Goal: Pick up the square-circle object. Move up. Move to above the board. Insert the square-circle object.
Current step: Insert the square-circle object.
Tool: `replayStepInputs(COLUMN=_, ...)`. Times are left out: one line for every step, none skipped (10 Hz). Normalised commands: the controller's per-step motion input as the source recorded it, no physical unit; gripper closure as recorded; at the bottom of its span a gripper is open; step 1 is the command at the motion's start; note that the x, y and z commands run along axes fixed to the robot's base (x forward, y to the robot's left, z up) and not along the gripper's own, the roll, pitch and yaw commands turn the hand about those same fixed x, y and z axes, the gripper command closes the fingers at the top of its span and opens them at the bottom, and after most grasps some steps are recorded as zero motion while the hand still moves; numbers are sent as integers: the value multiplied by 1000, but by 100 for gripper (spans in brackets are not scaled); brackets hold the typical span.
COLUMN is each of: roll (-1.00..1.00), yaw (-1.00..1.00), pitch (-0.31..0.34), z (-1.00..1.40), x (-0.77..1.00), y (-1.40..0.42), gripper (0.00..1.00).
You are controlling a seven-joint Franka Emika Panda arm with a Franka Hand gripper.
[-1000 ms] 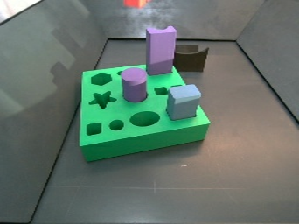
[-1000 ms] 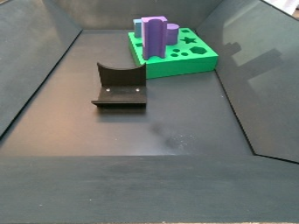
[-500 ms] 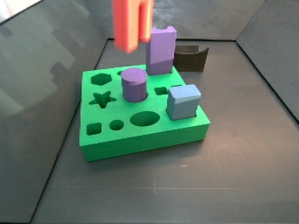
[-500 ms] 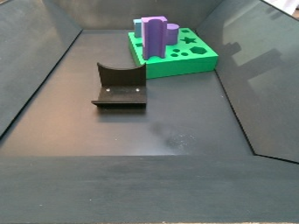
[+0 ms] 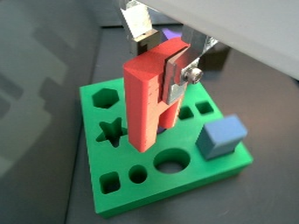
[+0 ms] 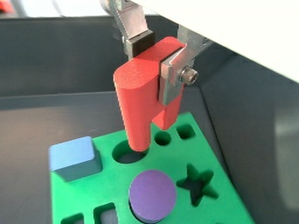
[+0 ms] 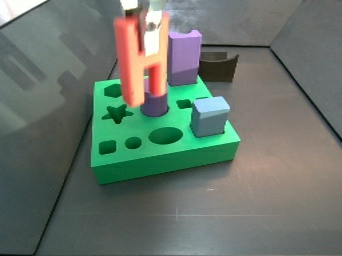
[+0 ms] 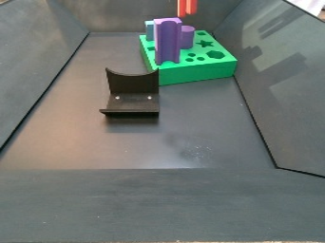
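My gripper (image 5: 163, 51) is shut on the square-circle object (image 5: 149, 103), a tall red-orange block that hangs upright between the silver fingers (image 5: 183, 66). It hovers over the board (image 5: 193, 188), a green slab with cut-out holes. In a wrist view the block's lower end (image 6: 139, 131) sits over the round hole (image 6: 126, 154), still above the surface. In a side view the block (image 7: 139, 55) is blurred, above the board (image 7: 167, 155) next to the purple cylinder (image 7: 154, 100). Only its red tip (image 8: 187, 7) shows in a side view, above the board (image 8: 203, 65).
On the board stand a tall purple block (image 7: 185, 57), the purple cylinder (image 6: 152, 194) and a blue block (image 7: 209, 115). The dark fixture (image 8: 129, 93) stands on the floor apart from the board. Grey walls enclose the floor.
The gripper has come down with the red-orange block: a second ago only its tip showed at the top of a side view, now it hangs low over the board.
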Motion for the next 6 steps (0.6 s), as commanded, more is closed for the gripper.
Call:
replayStepInputs(roll=51, yaw=-803, pitch=0, z=-437, x=-360, y=0, gripper=100)
replayStepInputs(roll=90, yaw=-749, pitch=10, z=-300, x=-411, y=9, gripper=100)
replayStepInputs(roll=107, yaw=-637, pitch=0, z=-366, x=-520, y=0, gripper=100)
replayStepInputs(roll=141, yaw=-520, pitch=0, z=-360, x=-597, y=-74, gripper=100)
replayStepInputs(roll=129, yaw=-351, pitch=-87, z=-137, x=-440, y=-369, gripper=100)
replayStepInputs(roll=77, yaw=-286, pitch=-147, z=-109, x=-254, y=-523, gripper=100)
